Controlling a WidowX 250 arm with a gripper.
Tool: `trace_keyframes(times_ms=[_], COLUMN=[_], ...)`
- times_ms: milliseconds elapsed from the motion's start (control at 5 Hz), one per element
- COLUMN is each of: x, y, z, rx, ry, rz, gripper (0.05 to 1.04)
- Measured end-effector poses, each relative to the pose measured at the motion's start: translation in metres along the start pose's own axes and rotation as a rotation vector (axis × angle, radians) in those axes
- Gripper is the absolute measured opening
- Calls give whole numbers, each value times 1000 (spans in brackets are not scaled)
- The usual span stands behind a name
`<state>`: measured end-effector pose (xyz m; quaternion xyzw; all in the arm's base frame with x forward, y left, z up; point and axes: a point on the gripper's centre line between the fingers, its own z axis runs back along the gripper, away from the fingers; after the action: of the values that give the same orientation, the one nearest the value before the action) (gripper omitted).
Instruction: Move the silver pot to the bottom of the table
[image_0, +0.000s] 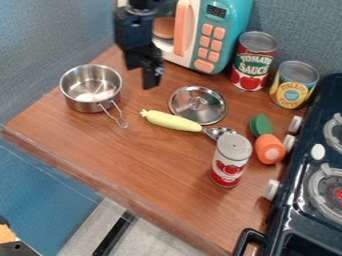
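Camera view: 1 round silver metal pot (91, 90).
Likely light, rigid, slick; pinch rim (121, 81). Black angular gripper (152, 78): empty, opening I can't judge.

Tabletop (127, 155) open below pot (87, 106) — yellow toy (172, 121), upright can (229, 162) obstruct toward stove (291, 202).

This is a toy kitchen, shown by the teal play microwave (231, 22) with peach buttons (204, 53), the dark stove (290, 212) with 2 burners (314, 187) in view, and 3 food cans (254, 62) standing on the wood-grain counter (133, 155).
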<state>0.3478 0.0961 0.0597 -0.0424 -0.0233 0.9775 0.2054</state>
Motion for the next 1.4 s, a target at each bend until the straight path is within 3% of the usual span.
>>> trace_keyframes(times_ms=[400, 600, 800, 1200, 1400], x=[59, 70, 77, 72, 73], y=[-14, -20, -22, -37, -40], z=[-1, -4, -7, -33, -49], rx=[-5, -12, 0, 50, 64], ry=[-59, -81, -143, -190, -216], rz=[153, 151, 13, -294, -387], gripper=[1000, 1000, 1000, 1000, 1000])
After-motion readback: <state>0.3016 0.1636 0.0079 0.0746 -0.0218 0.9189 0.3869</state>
